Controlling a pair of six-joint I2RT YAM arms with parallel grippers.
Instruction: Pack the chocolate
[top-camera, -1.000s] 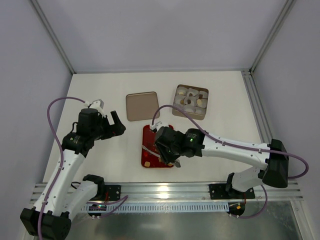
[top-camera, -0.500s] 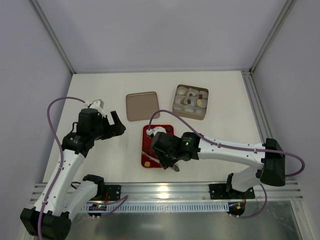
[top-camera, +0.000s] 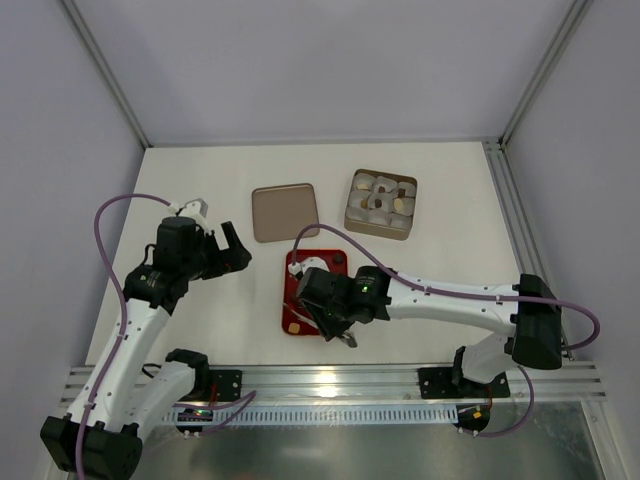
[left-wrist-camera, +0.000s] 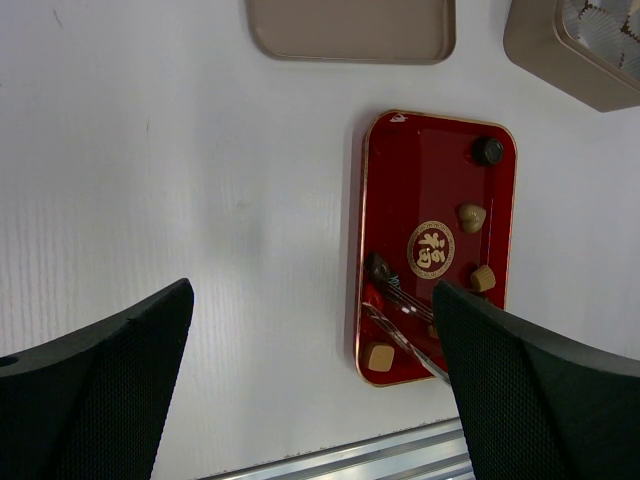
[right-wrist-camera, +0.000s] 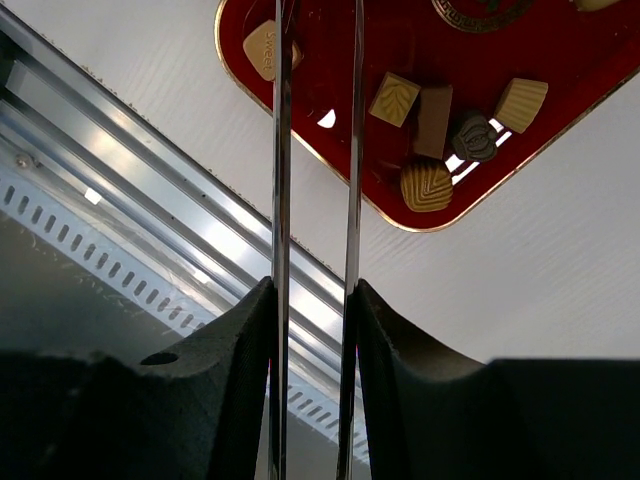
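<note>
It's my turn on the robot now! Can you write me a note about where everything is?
Left pincer: open, empty, hovering left of the red rectangular tray.
Right pincer: shut on thin metal tweezers reaching over the tray; whether they hold a piece, I cannot tell.
Small brown and tan chocolate pieces: several on the tray.
Done: a few sit in white paper cups in the tan square box.
To do: move the rest; the flat tan lid lies beside the box.

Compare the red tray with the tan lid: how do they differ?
The red tray is glossy with a gold emblem; the tan lid is plain. The red tray carries loose chocolates; the tan lid holds none. Both lie flat on the white table.
</note>
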